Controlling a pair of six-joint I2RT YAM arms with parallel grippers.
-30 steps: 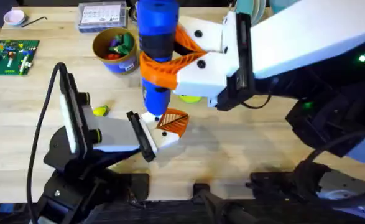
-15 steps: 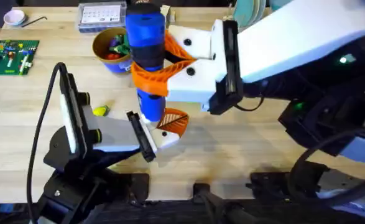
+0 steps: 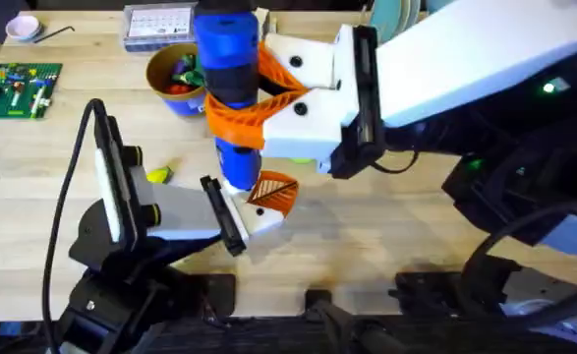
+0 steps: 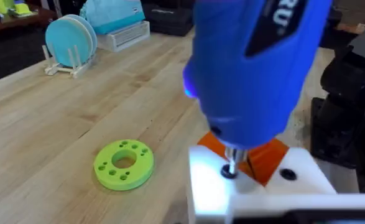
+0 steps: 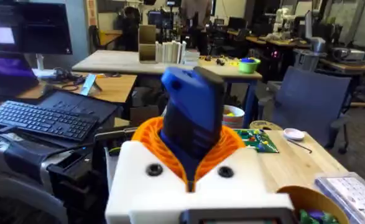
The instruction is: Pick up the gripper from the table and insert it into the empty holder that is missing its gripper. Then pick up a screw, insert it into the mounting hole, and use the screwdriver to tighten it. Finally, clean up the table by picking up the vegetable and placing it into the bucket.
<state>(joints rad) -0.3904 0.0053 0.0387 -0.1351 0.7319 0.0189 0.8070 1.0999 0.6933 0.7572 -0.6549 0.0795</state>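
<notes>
Overhead, the right end effector [image 3: 244, 108] is clenched around the blue pen-shaped electric screwdriver [image 3: 227, 69], held upright between its orange ribbed pads. White lettering on the screwdriver's barrel is cut off; "RU" can be read in the left wrist view. Directly below that end effector, the screwdriver's thin metal tip [image 4: 231, 163] meets a screw [image 4: 230, 173] in the white angular plastic holder [image 4: 257, 193], where the orange ribbed wedge-shaped gripper [image 3: 274, 193] sits. The left end effector [image 3: 254, 211] presents this block; whether it is clenched, I cannot tell. A yellow-green toy vegetable [image 3: 157, 175] lies on the wooden desk [image 3: 367, 236] left of it, and the tan-yellow round bucket [image 3: 182, 79] stands beyond.
</notes>
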